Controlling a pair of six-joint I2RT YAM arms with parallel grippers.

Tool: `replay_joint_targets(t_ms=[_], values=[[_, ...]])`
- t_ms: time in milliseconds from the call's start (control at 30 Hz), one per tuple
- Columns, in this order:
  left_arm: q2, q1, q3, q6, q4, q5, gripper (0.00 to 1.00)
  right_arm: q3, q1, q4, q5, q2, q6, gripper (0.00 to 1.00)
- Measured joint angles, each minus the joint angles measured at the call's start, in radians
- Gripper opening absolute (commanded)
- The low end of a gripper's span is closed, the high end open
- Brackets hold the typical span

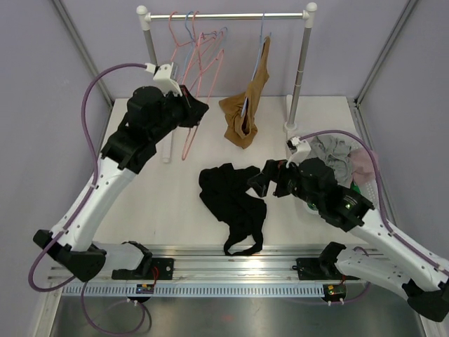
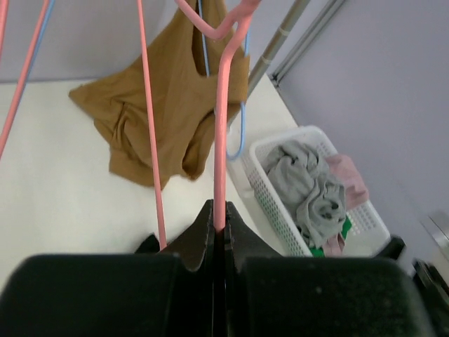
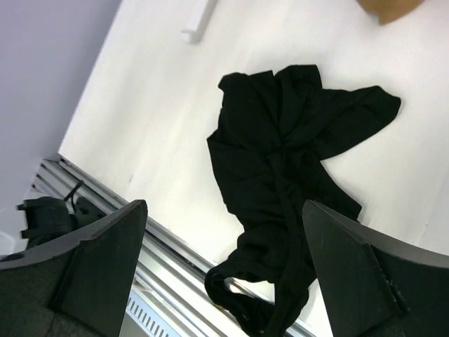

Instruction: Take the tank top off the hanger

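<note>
**White table: black tank top lies flat, pink hanger in the left gripper**

We see a white table closed in by lilac walls, with a clothes rail standing along its far edge. The black tank top is off any hanger. It lies crumpled on the table near the middle, with one strap loop trailing toward the near edge.

The left gripper is raised near the rail, and its jaws are closed tight on the lower wire of the pink hanger, which carries no garment. Several other bare hangers hang on the rail beside it.

The right gripper hovers above the black tank top with its fingers spread wide, holding nothing and not touching the cloth.

Further right on the rail, a brown garment hangs from a blue hanger, and its lower folds rest on the table. At the table's right edge we find a white basket holding grey clothes and something pink.
</note>
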Motion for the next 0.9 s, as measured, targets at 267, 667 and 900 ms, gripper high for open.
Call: replay_joint_targets(t_ms=[267,667,900], values=[[0.325,0.079,0.364,0.005,-0.063,0.069,0.00,-0.023,0.000,-0.081,-0.002,-0.178,0.000,1.00],[0.703,0.247,0.776,-0.036,-0.138,0.138,0.00,-0.059,0.000,-0.114,-0.028,-0.202,0.000,0.99],[0.705,0.290,0.717,-0.044,-0.159,0.136,0.00,-0.077,0.000,-0.117,-0.037,-0.187,0.000,1.00]])
